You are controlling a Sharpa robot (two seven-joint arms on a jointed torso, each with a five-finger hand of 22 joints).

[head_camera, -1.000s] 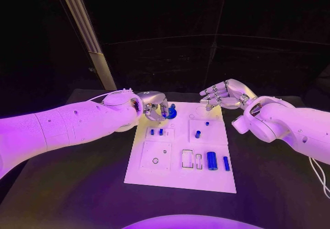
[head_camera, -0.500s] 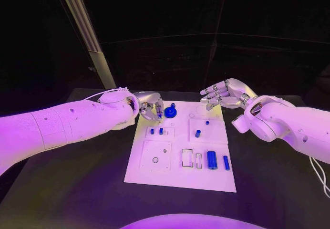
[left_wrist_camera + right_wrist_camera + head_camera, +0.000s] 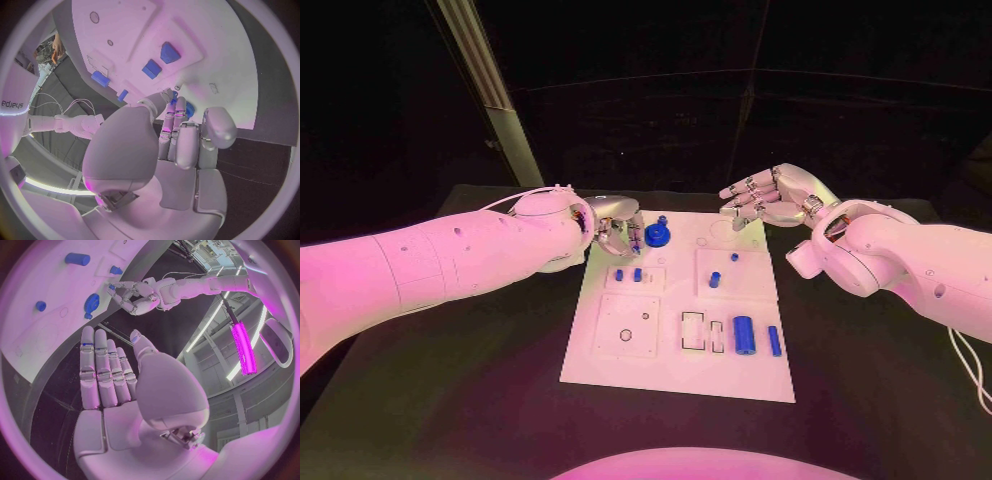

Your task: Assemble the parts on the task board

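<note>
Task board (image 3: 678, 345), flat white plate: I count eight glossy blue parts; left hand (image 3: 616, 232) fingers loosely curled, right hand (image 3: 772, 198) fingers spread, the left holding a small blue part, the right empty.

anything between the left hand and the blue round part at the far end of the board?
Nothing visible. In the head view the left hand sits at the far left corner of the task board, right beside the blue round part, with only bare white board between them. The right hand hovers apart, off the far right corner.

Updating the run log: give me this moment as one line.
left hand: holding small blue part, beside blue round part | right hand: open, above task board far edge | round part on board
</note>
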